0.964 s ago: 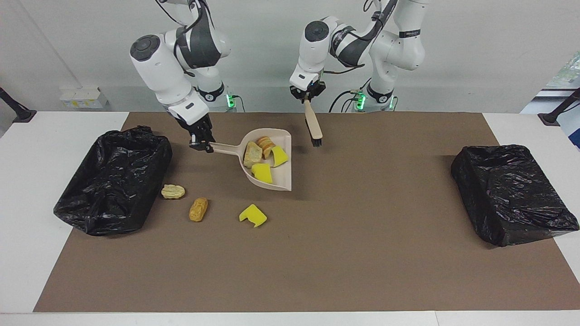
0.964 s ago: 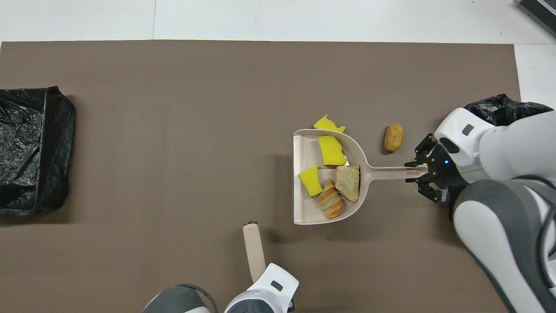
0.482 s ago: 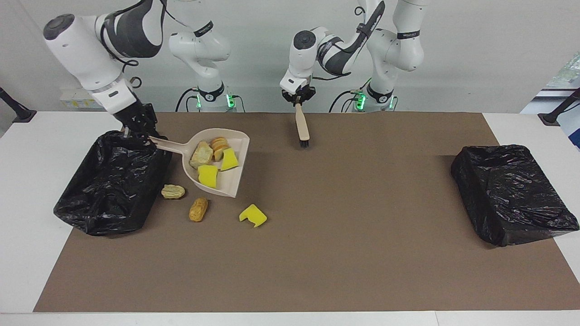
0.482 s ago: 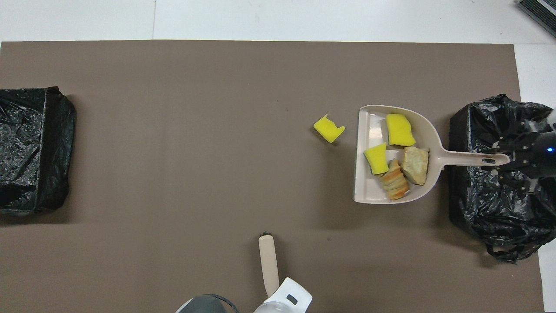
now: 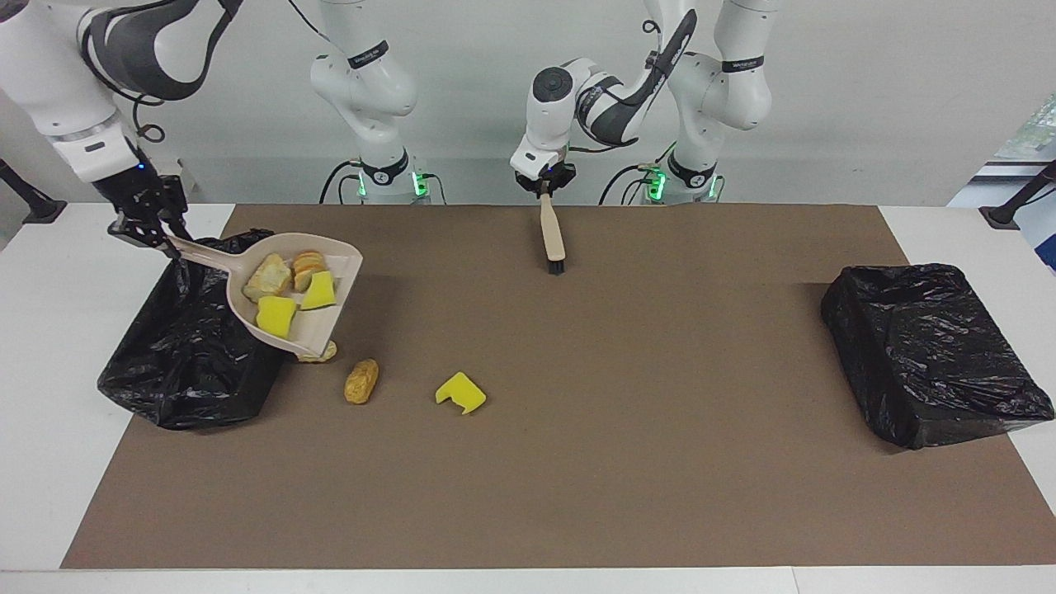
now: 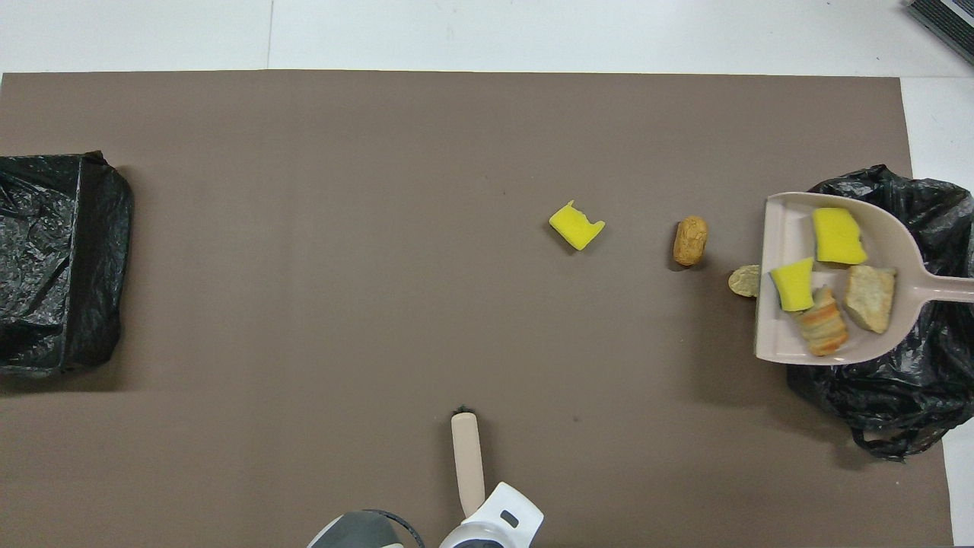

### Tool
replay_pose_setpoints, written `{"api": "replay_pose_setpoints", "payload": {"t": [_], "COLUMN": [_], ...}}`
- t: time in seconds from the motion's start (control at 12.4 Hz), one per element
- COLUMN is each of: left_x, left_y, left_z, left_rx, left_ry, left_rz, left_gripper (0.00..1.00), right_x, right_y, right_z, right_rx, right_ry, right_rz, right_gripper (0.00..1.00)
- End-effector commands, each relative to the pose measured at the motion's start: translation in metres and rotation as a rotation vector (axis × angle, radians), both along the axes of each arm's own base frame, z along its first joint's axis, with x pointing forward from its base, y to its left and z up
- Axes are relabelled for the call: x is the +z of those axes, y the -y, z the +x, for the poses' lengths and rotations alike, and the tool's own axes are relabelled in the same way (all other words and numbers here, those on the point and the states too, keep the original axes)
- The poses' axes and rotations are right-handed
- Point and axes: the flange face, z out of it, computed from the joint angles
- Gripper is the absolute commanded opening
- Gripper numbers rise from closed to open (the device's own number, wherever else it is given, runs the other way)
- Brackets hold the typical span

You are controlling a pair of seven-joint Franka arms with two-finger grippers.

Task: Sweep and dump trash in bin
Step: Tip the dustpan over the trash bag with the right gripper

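Observation:
My right gripper (image 5: 157, 233) is shut on the handle of the beige dustpan (image 5: 326, 326), held raised and tilted over the edge of the black-bagged bin (image 5: 186, 355) at the right arm's end. In the pan (image 6: 784, 228) lie several pieces of trash: two yellow sponge chunks (image 6: 837, 236), a tan lump (image 6: 869, 297) and a striped bread piece (image 6: 822, 331). On the mat remain a yellow sponge (image 5: 460, 393), an orange lump (image 5: 361, 380) and a pale lump (image 6: 744, 280) partly under the pan's lip. My left gripper (image 5: 544, 191) is shut on the beige brush (image 5: 551, 235), which hangs bristles down over the mat near the robots.
A second black-bagged bin (image 5: 924, 355) stands at the left arm's end of the brown mat (image 5: 627, 462). White table surface borders the mat on every side but the robots'.
The right arm has carried the loaded dustpan from mid-mat toward its end of the table and up over the bin. The left arm drew the brush slightly toward the robots.

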Motion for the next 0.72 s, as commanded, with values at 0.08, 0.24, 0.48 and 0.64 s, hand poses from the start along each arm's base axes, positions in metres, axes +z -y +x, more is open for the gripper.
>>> {"api": "replay_pose_setpoints", "payload": {"t": [0.08,0.24,0.48,0.64], "left_x": [0.004,0.019,0.049,0.080], "left_y": [-0.006,-0.019,-0.061,-0.112], "left_z": [0.012,0.046,0.126,0.192], "left_rx": [-0.036,-0.044,-0.090,-0.101], "left_ry": [0.003,0.013,0.089,0.110], "left_rz": [-0.024,-0.022,0.012,-0.015], "left_gripper": [1.00,1.00,1.00,1.00], "right_x": [0.025,0.032,0.031,0.033], "right_y": [0.066,0.082,0.084,0.071], "right_z": [-0.008,-0.011,-0.005,0.003], "right_rx": [-0.004,0.002,0.017,0.018], "right_ry": [0.015,0.028,-0.063,-0.099], "right_rz": [-0.174,-0.283,-0.477,-0.552], "right_gripper": [0.00,0.00,0.00,0.00]}}
